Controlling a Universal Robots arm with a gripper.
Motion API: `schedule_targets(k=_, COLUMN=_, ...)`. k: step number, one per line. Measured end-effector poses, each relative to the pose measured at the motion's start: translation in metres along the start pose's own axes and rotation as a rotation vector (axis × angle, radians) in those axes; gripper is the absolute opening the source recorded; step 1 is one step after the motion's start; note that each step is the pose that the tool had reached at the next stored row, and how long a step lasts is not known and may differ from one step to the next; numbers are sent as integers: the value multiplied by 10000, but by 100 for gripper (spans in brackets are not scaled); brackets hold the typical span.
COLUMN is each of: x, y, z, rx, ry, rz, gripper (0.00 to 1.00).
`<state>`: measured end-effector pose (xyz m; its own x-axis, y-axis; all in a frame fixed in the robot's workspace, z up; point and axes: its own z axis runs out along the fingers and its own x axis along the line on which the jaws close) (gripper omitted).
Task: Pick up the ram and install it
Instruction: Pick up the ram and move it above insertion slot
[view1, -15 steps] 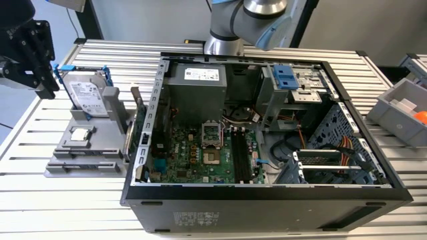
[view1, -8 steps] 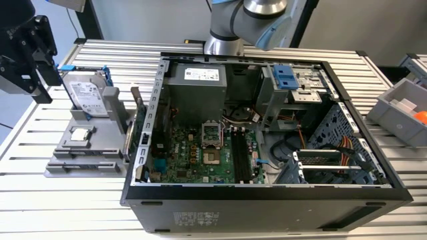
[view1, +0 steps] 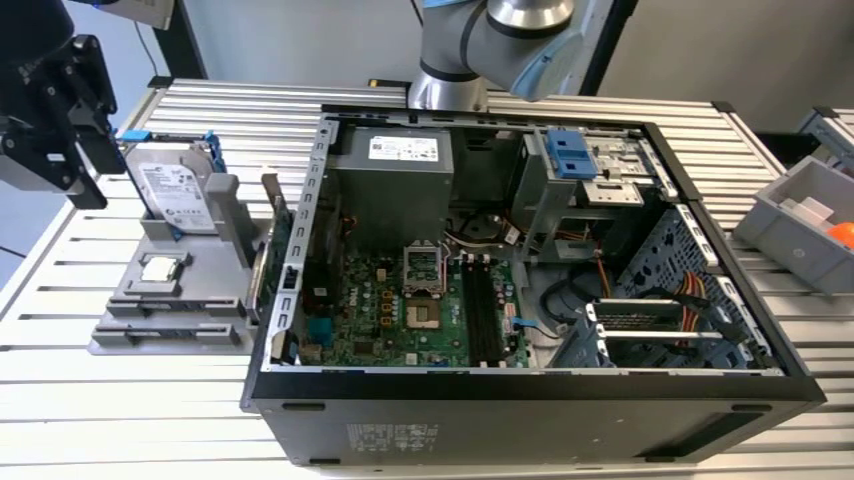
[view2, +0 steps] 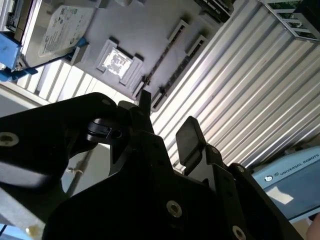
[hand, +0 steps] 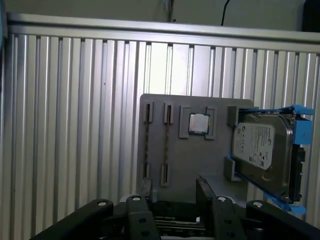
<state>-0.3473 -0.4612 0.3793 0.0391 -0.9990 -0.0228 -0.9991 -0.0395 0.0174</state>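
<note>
The ram (hand: 146, 145) stands on edge in the outer of two slots of a grey holder (hand: 177, 155), a thin tan strip with dark dots. On the same holder lie a square silver processor chip (hand: 199, 123) and a silver hard drive (hand: 262, 145). My black gripper (hand: 175, 192) hovers above the slotted end of the holder, open, with nothing between its fingers (view2: 187, 135). In the exterior view the gripper (view1: 88, 185) hangs high at the left, above and left of the holder (view1: 127, 335). The motherboard's long black memory slots (view1: 481, 310) lie inside the open computer case (view1: 534, 395).
The open case fills the middle of the ribbed metal table (view1: 120, 420); its left wall stands right beside the holder. The arm's base (view1: 454, 85) rises behind the case. A grey bin (view1: 801, 215) with an orange item sits at the exterior view's right.
</note>
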Motion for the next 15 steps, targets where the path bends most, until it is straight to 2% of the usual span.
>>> schedule_targets(k=15, x=5, y=29, z=258, rx=-9, ry=-15, rz=-1, gripper=100)
